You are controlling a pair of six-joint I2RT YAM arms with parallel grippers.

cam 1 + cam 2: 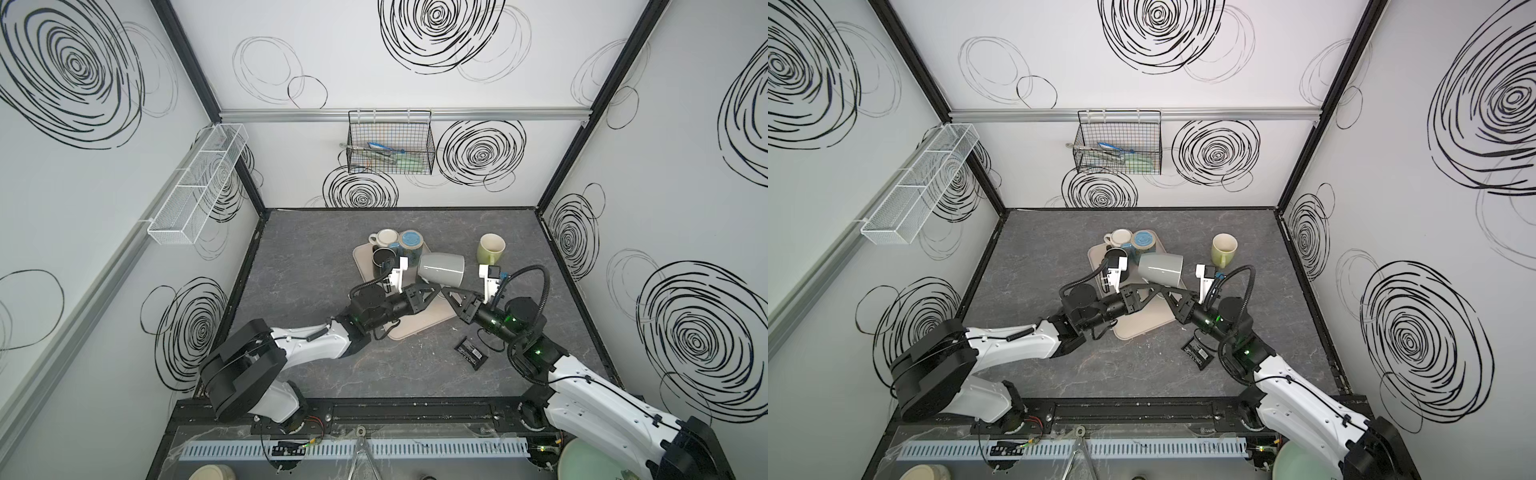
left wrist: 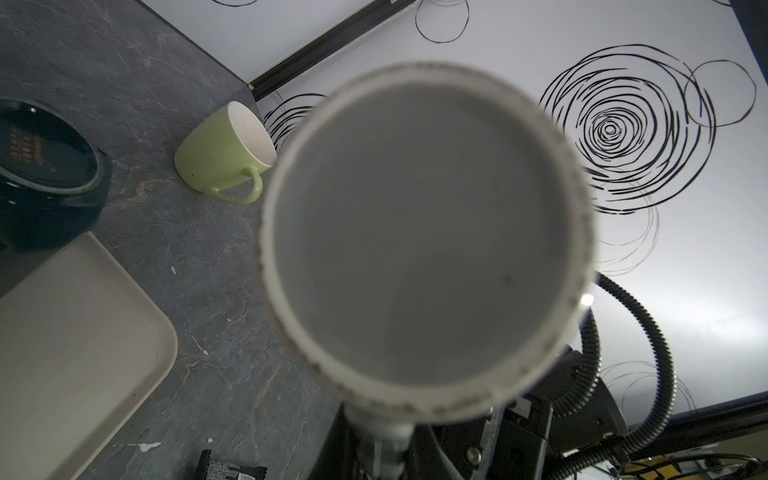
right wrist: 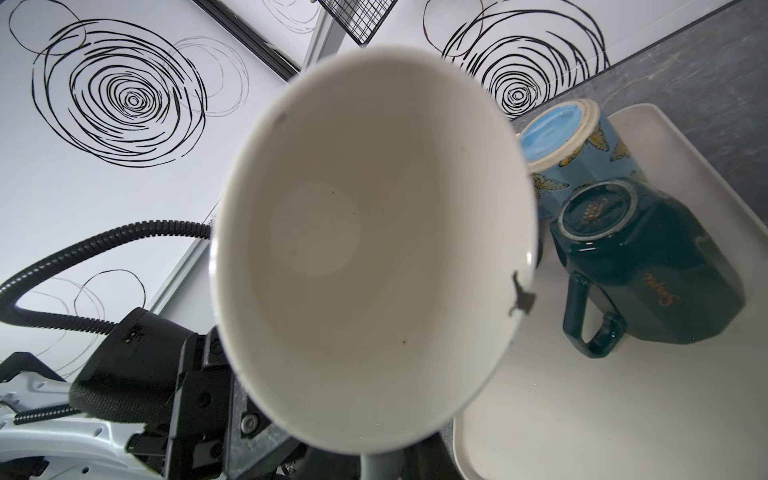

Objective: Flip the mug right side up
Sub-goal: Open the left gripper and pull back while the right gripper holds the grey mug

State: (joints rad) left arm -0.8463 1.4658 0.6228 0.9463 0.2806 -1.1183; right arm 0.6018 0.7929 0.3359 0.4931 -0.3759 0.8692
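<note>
Ok so the dark stone-look table [image 1: 316, 266] has a beige tray [image 3: 582, 395] sitting in the middle, and I'll place everything off that. The grey mug [image 1: 441, 269] is up in the air over the tray's right edge, tipped on its side: base towards the tray's left side, open mouth pointing away off the tray's right, handle underneath. Both arms meet right under it. The left gripper [image 1: 434, 288] and the right gripper [image 1: 448, 293] are both clamped tight, and it looks like each has the mug by the handle, though the mug's body hides the actual fingertips in both top views. On the tray's far end there's a dark green mug [image 3: 648, 266] upside down, with a blue butterfly mug [image 3: 577, 141] just beside it, also upside down. A cream mug [image 1: 385, 237] stands upside down at the tray's far left corner. A lime green mug [image 1: 490, 248] stands upright on the table off the tray's far right corner. A little black packet [image 1: 471, 352] lies flat on the table just off the tray's near right corner.
</note>
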